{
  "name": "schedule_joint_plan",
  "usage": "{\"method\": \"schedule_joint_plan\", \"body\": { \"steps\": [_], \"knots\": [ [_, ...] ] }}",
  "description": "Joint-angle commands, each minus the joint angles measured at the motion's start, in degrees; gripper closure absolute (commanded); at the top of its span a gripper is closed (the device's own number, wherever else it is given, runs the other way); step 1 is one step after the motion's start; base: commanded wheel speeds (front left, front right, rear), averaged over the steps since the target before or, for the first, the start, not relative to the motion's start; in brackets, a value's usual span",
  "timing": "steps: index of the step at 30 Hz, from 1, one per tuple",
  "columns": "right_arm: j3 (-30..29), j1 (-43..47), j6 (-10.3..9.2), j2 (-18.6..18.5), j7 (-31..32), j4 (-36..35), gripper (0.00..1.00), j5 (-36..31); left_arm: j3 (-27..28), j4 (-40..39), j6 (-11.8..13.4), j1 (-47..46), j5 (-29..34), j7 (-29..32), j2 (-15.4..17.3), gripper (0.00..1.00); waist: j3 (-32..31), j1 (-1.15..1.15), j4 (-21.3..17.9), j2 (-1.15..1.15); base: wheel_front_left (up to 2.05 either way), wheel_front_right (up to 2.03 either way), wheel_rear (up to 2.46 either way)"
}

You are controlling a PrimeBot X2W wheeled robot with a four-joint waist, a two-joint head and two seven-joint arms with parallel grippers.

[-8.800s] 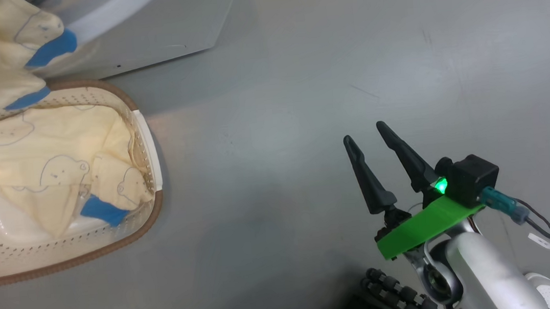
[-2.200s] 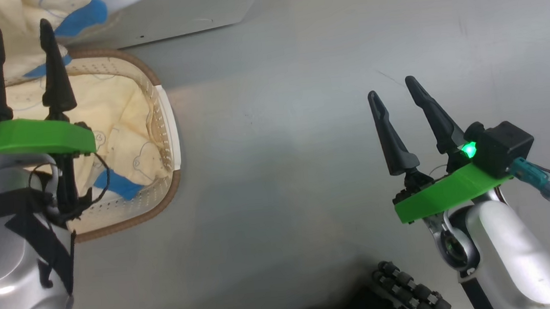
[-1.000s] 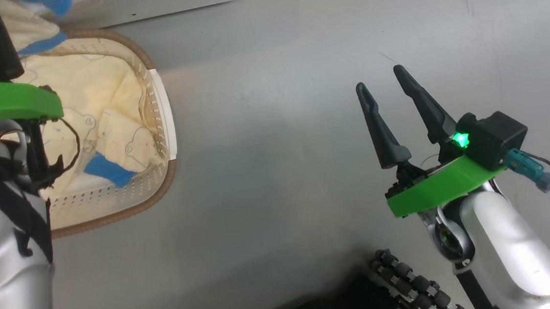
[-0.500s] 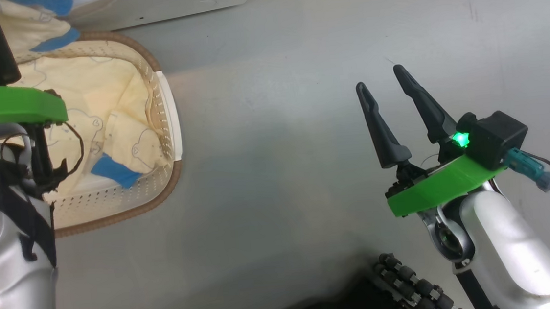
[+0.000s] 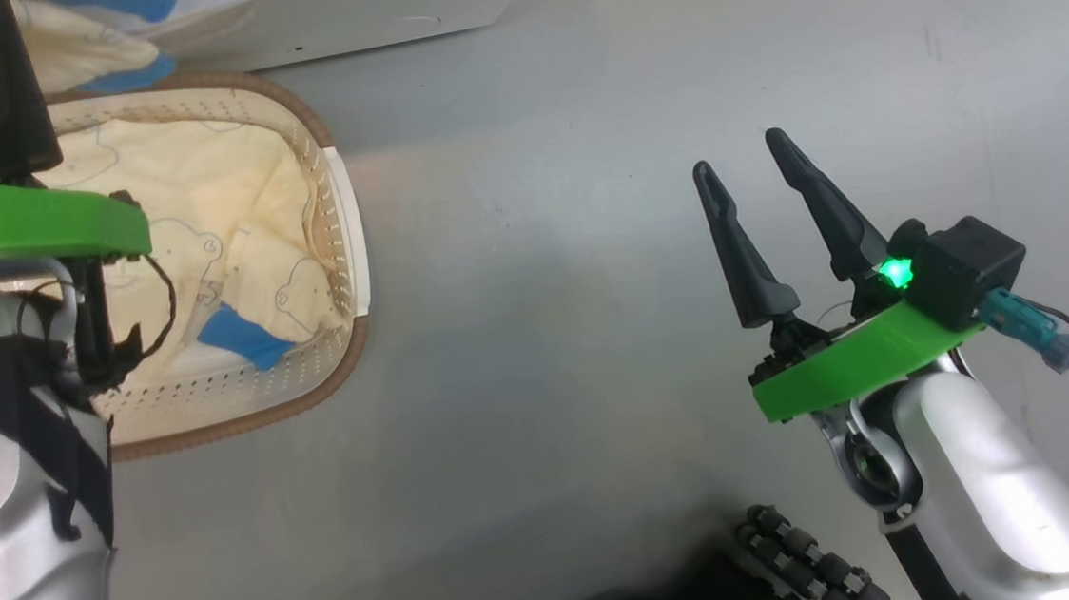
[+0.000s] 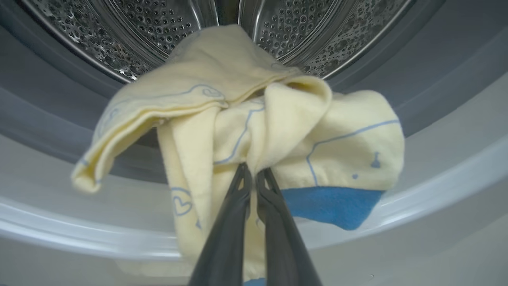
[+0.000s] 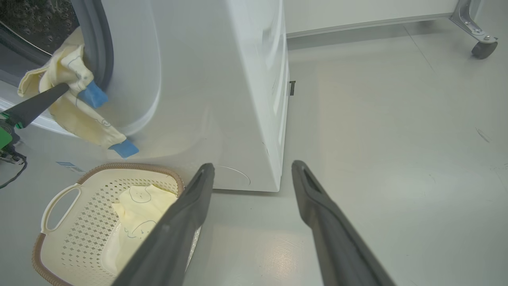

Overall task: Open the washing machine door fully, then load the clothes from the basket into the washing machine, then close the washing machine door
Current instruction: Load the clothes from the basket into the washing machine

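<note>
The left gripper [image 6: 254, 169] was pinched tight on a yellow cloth [image 6: 238, 99] at the mouth of the washer [image 7: 222, 79]. The cloth hung over the front rim, and its far end seemed to reach into the drum [image 6: 166, 24]. The right gripper [image 5: 739, 151] was spread wide with nothing in it, above the floor [image 5: 540, 242], well to the right. The basket [image 5: 218, 396] sat near the washer, on the left, with a second cloth [image 5: 202, 193] in it.
</note>
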Motion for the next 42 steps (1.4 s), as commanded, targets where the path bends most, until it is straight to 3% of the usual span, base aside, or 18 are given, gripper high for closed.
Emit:
{"method": "schedule_joint_plan", "body": {
  "steps": [1, 12, 21, 30, 42],
  "knots": [
    [1.03, 1.75, 0.10, -0.60, -0.37, -1.35, 0.00, 0.47, 1.24, -2.97, 0.55, 0.92, 0.63, 0.63, 2.41, 1.00, -0.17, 0.00, -0.10, 0.00, 0.00, 0.00, 0.00],
    [1.86, 2.21, 0.10, -0.60, -0.37, -1.35, 0.00, 1.55, 0.97, -9.44, 1.83, 0.36, 1.80, 6.29, 5.19, 1.00, -0.86, 0.00, -1.27, 0.00, 0.00, 0.00, 0.00],
    [3.11, 2.65, 0.10, -0.60, -0.37, -1.08, 0.00, 2.99, -1.66, -11.12, 1.69, -7.16, 4.26, 13.64, 7.69, 1.00, -1.39, 0.00, -2.27, 0.00, 0.00, 0.00, 0.00],
    [4.12, 3.33, 0.10, -0.60, -0.37, -0.67, 0.00, 3.88, -2.89, -3.48, 2.35, -16.33, 5.41, 15.65, 8.25, 1.00, -2.32, 0.00, -3.76, 0.00, 0.00, 0.00, 0.00],
    [4.31, 5.94, 0.10, -0.60, -0.37, -0.09, 0.00, 3.38, -4.68, 12.69, 2.49, -27.69, 7.34, 11.84, 10.12, 1.00, -3.00, 0.00, -5.60, 0.00, 0.00, 0.00, 0.00]
  ]
}}
